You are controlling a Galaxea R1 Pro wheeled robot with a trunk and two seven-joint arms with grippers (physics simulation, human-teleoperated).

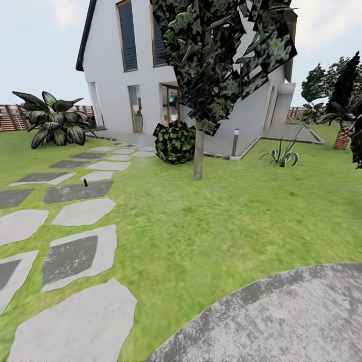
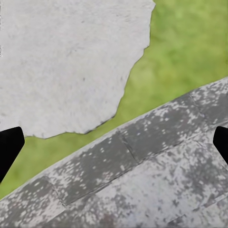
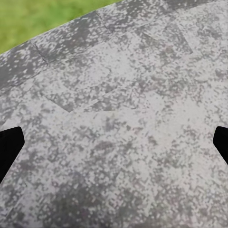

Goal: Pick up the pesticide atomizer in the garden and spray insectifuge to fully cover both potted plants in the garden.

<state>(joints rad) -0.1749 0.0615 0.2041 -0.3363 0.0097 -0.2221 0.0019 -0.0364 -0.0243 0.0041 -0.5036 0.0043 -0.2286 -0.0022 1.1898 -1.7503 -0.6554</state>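
Where pale stepping stones (image 1: 83, 211) cross the lawn (image 1: 211, 221), pesticide atomizer (image 1: 85, 182) upright on a dark slab, far ahead at left. Beyond it, white house (image 1: 151, 65), tree (image 1: 199, 151), round bush (image 1: 174, 142). Left tool (image 2: 114, 142) and right tool (image 3: 114, 142) both spread wide, gripping nothing, above speckled round paving (image 1: 281, 317).
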